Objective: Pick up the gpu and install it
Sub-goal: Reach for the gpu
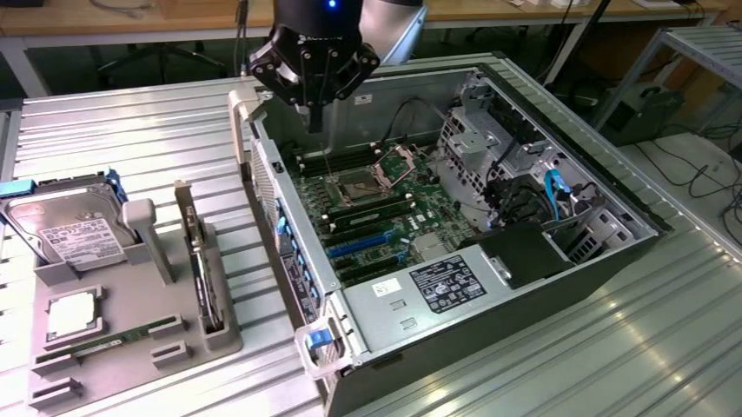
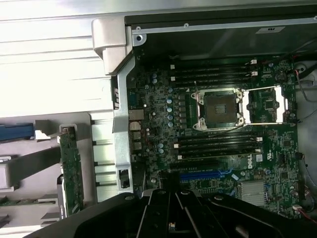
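Claw (image 1: 315,117) is pinched together, empty, over the case (image 1: 562,122); we see the gpu (image 1: 197,261) off to the exterior view's left, edge-up, lengthwise parallel to the case wall.

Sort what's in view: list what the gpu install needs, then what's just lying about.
For the job:
- gpu, standing on edge in the grey tray
- gripper, shut, above the open computer case
- blue slots on the motherboard

Lying about, all on the tray:
- hard drive
- processor chip
- memory stick
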`<state>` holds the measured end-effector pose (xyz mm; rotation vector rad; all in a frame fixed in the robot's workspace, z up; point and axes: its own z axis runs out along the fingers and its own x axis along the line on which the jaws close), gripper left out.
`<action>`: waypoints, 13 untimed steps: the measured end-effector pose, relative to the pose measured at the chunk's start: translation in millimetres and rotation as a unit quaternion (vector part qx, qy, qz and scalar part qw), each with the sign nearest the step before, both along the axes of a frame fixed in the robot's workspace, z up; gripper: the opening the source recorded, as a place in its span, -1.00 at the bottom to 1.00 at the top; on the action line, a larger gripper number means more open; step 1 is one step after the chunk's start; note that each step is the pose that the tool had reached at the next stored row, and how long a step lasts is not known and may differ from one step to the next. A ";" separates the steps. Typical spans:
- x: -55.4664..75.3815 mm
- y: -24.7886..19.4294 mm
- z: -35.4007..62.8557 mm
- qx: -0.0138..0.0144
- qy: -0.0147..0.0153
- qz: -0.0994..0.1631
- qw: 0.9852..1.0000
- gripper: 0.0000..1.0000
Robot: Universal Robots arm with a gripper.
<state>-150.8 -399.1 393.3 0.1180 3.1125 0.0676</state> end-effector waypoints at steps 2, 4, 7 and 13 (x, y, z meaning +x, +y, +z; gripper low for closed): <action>-2.6 0.0 0.0 0.000 0.000 0.000 1.000 -0.79; -4.8 -0.2 0.0 0.000 0.000 0.000 1.000 -0.79; -6.2 -0.2 0.0 0.000 0.000 0.000 1.000 -0.79; -8.7 -0.3 0.0 0.000 0.000 0.000 1.000 -0.79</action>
